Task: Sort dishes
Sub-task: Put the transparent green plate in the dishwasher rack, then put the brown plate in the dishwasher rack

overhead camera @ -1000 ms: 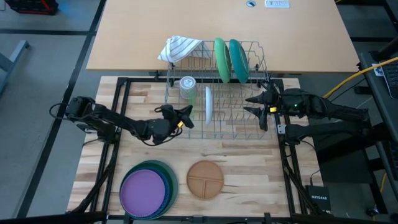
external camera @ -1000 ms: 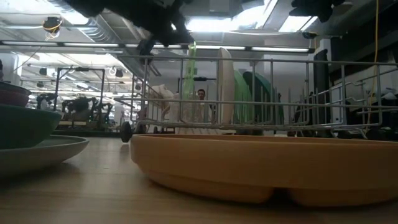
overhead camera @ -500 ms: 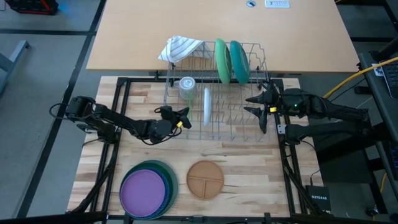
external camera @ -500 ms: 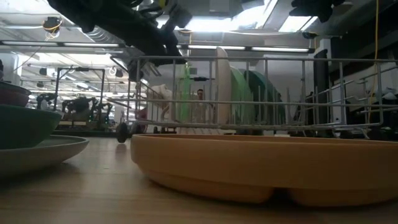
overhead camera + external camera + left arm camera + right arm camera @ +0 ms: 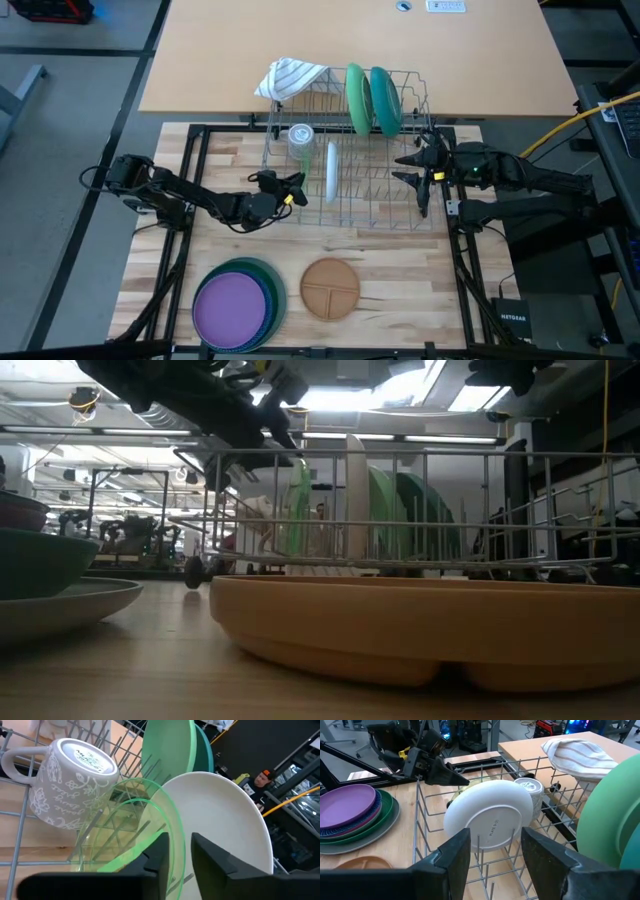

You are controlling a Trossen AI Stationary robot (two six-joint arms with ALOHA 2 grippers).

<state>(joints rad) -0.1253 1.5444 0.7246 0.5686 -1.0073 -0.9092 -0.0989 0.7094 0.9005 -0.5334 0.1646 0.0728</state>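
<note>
A wire dish rack holds a green plate and a teal plate upright at its far end, and a white plate upright in its middle. A translucent green plate and an upturned patterned mug are at its left end. My left gripper is at the rack's left side, letting go of the translucent green plate. My right gripper hovers open at the rack's right side, touching nothing. A stack of plates with a purple one on top and a tan divided plate lie near the front edge. My left gripper is releasing the rim of the translucent green plate from between its two fingers, one on each face. It comes from the table's left, slanting slightly down. The plate stands on edge in the rack, beside the white plate.
A striped white cloth hangs over the rack's far left corner. Black frame rails run along both sides of the wooden table. Bare wood lies between the rack and the front dishes. A person shows in the room beyond the table.
My left gripper has come down a little. The rack with its dishes has shifted slightly, and the translucent green plate has turned in the rack.
</note>
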